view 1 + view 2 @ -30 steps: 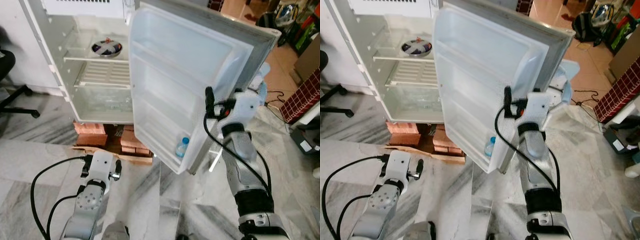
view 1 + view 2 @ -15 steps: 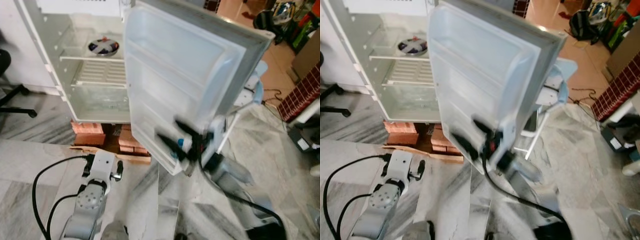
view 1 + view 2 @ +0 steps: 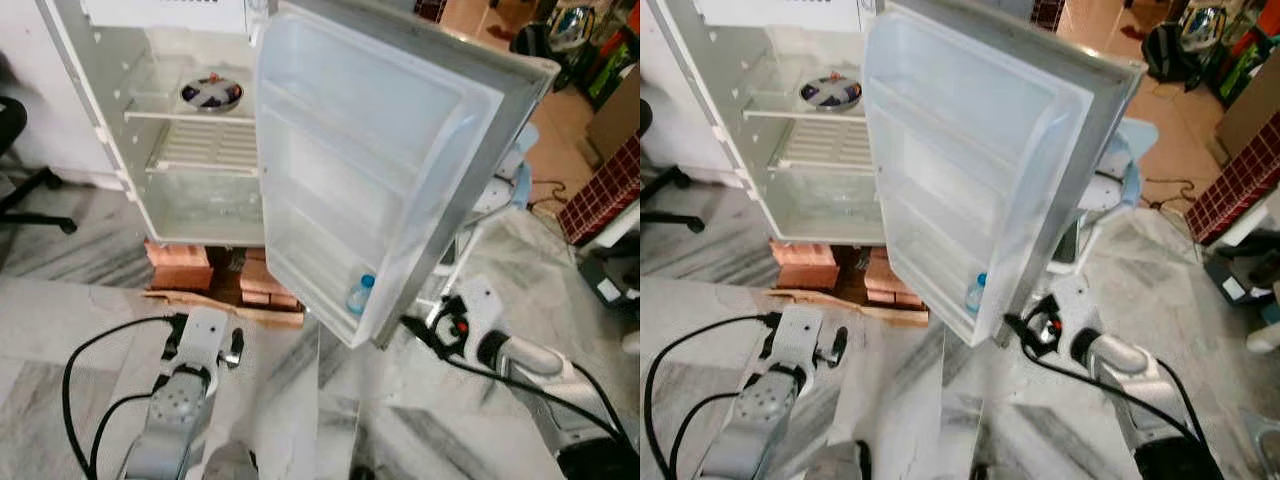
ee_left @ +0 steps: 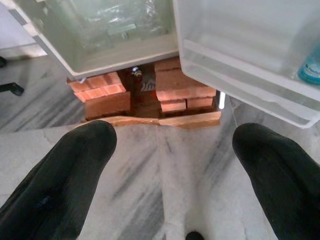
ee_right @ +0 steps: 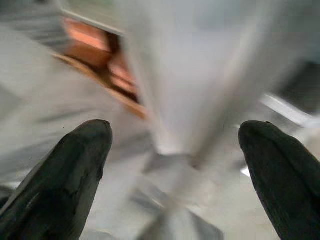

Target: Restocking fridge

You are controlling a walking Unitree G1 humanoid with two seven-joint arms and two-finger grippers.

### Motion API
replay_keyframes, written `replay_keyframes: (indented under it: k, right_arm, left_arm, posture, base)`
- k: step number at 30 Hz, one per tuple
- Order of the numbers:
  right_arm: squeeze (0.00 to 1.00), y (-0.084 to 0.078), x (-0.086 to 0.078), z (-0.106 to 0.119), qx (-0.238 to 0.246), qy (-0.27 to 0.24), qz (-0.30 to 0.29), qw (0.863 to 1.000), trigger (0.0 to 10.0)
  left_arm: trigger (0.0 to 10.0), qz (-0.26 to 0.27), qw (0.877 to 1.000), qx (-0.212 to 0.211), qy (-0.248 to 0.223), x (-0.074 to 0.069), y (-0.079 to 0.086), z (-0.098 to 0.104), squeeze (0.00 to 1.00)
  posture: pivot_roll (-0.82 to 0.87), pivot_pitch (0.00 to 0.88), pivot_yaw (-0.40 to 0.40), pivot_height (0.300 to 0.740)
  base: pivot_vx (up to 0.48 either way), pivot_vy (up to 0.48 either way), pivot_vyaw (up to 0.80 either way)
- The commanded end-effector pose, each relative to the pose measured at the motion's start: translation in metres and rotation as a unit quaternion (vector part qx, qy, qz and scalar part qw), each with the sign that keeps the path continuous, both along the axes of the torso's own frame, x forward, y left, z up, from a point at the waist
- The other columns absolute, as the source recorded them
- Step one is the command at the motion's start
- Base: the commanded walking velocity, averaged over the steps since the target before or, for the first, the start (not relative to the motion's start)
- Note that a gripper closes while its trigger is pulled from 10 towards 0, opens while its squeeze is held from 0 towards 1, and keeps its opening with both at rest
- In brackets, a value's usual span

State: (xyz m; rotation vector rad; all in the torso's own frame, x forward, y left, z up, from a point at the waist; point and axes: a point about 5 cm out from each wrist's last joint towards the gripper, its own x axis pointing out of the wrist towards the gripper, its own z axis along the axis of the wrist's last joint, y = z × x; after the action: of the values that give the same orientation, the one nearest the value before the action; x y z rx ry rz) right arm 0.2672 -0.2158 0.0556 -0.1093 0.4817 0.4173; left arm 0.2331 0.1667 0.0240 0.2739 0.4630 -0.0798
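The right gripper [image 3: 415, 328], raised against the fridge door [image 3: 370, 170] a second earlier, is now lowered beside its bottom corner, fingers spread, nothing held. The left gripper [image 4: 170, 160] is likewise spread above the grey marble floor [image 3: 60, 310]. A water bottle [image 3: 360, 294] is seen in the lowest door shelf; bricks [image 4: 107, 95] support the fridge.

Fridge [image 3: 190, 215] on bricks [image 3: 180, 268]; bottle [image 3: 360, 294] in door shelf [image 3: 310, 300].

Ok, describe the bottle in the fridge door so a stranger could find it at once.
Start at the white fridge door, swung open toward the camera. Go down to its lowest shelf; near the outer end stands a small clear bottle with a blue cap. It is the only item held in the door.
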Motion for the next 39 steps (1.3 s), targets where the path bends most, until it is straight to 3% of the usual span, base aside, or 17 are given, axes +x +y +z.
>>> replay_keyframes:
  k: [1, 5, 7, 8, 9, 12, 17, 19, 21, 23, 24, 25, 26, 28, 29, 34, 39]
  right_arm:
    - [0.0, -0.015, 0.008, 0.006, -0.033, -0.027, -0.048, 0.998, 10.0]
    - [0.0, -0.029, 0.029, 0.027, -0.043, -0.103, -0.127, 0.986, 10.0]
    - [0.0, -0.031, 0.04, 0.04, -0.029, -0.135, -0.152, 0.979, 10.0]
    - [0.0, -0.026, 0.051, 0.058, 0.014, -0.173, -0.153, 0.973, 10.0]
    - [0.0, -0.026, 0.051, 0.058, 0.014, -0.173, -0.153, 0.973, 10.0]
    - [0.0, -0.018, 0.066, 0.086, 0.066, -0.23, -0.133, 0.962, 10.0]
    - [0.0, -0.008, 0.082, 0.118, 0.151, -0.279, -0.112, 0.942, 10.0]
    - [0.0, -0.003, 0.084, 0.125, 0.181, -0.285, -0.094, 0.936, 10.0]
    - [0.0, 0.01, 0.082, 0.135, 0.27, -0.271, -0.034, 0.923, 10.0]
    - [0.0, 0.014, 0.08, 0.137, 0.294, -0.267, -0.014, 0.918, 10.0]
    - [0.0, 0.034, 0.062, 0.149, 0.382, -0.234, 0.1, 0.888, 10.0]
    - [0.0, 0.034, 0.062, 0.149, 0.382, -0.234, 0.1, 0.888, 10.0]
    - [0.0, 0.042, 0.054, 0.153, 0.409, -0.219, 0.142, 0.874, 10.0]
    - [0.0, 0.061, 0.015, 0.168, 0.47, -0.181, 0.288, 0.814, 10.0]
    - [0.0, 0.065, 0.007, 0.168, 0.472, -0.175, 0.31, 0.806, 10.0]
    - [0.0, 0.07, 0.004, 0.146, 0.477, -0.141, 0.28, 0.821, 10.0]
    - [0.0, 0.068, -0.003, 0.112, 0.446, -0.084, 0.266, 0.851, 10.0]
  left_arm:
    - [10.0, -0.01, 1.0, 0.004, 0.005, -0.001, -0.002, 0.001, 0.0]
    - [10.0, -0.018, 1.0, 0.004, 0.009, -0.002, -0.002, 0.001, 0.0]
    - [10.0, -0.021, 1.0, 0.001, 0.012, -0.002, -0.002, 0.0, 0.0]
    - [10.0, -0.022, 0.999, -0.021, 0.008, -0.001, -0.006, 0.003, 0.0]
    - [10.0, -0.022, 0.999, -0.021, 0.008, -0.001, -0.006, 0.003, 0.0]
    - [10.0, -0.044, 0.998, -0.045, 0.018, -0.008, -0.015, 0.003, 0.0]
    - [10.0, -0.031, 0.997, -0.05, 0.043, -0.014, -0.01, -0.006, 0.0]
    - [10.0, -0.03, 0.997, -0.057, 0.039, -0.012, -0.011, -0.004, 0.0]
    - [10.0, -0.034, 0.997, -0.057, 0.038, -0.012, -0.012, -0.002, 0.0]
    - [10.0, -0.034, 0.997, -0.057, 0.038, -0.013, -0.012, -0.002, 0.0]
    - [10.0, -0.049, 0.997, -0.039, 0.035, -0.014, -0.013, -0.001, 0.0]
    - [10.0, -0.049, 0.997, -0.039, 0.035, -0.014, -0.013, -0.001, 0.0]
    - [10.0, -0.057, 0.997, -0.03, 0.034, -0.015, -0.013, -0.001, 0.0]
    - [10.0, -0.072, 0.997, -0.014, 0.032, -0.018, -0.016, -0.002, 0.0]
    - [10.0, -0.074, 0.997, -0.011, 0.033, -0.018, -0.016, -0.003, 0.0]
    - [10.0, -0.067, 0.997, -0.02, 0.036, -0.019, -0.015, -0.004, 0.0]
    - [10.0, -0.062, 0.997, -0.021, 0.036, -0.021, -0.014, -0.003, 0.0]
  posture:
    - [0.18, 0.109, -0.056, 0.74]
    - [0.18, 0.109, -0.047, 0.74]
    - [0.18, 0.109, -0.047, 0.74]
    - [0.18, 0.116, -0.05, 0.74]
    - [0.18, 0.116, -0.05, 0.74]
    - [0.18, 0.117, -0.055, 0.74]
    - [0.19, 0.12, -0.063, 0.74]
    - [0.19, 0.12, -0.066, 0.74]
    - [0.19, 0.121, -0.067, 0.74]
    - [0.19, 0.121, -0.067, 0.74]
    - [0.19, 0.121, -0.067, 0.74]
    - [0.19, 0.121, -0.067, 0.74]
    - [0.19, 0.123, -0.067, 0.74]
    - [0.19, 0.124, -0.067, 0.74]
    - [0.19, 0.124, -0.067, 0.74]
    - [0.19, 0.129, -0.065, 0.74]
    - [0.19, 0.136, -0.066, 0.74]
  base:
    - [0.0, 0.0, 0.0]
    - [0.0, 0.0, 0.0]
    - [0.0, 0.0, 0.0]
    - [0.0, 0.0, 0.0]
    - [0.0, 0.0, 0.0]
    - [0.0, 0.0, 0.0]
    - [0.0, 0.0, 0.0]
    - [0.0, 0.0, 0.0]
    - [0.0, 0.0, 0.0]
    - [0.0, 0.0, 0.0]
    - [0.0, 0.0, 0.0]
    - [0.0, 0.0, 0.0]
    - [0.0, 0.0, 0.0]
    - [0.0, 0.0, 0.0]
    - [0.0, 0.0, 0.0]
    - [0.0, 0.0, 0.0]
    - [0.0, 0.0, 0.0]
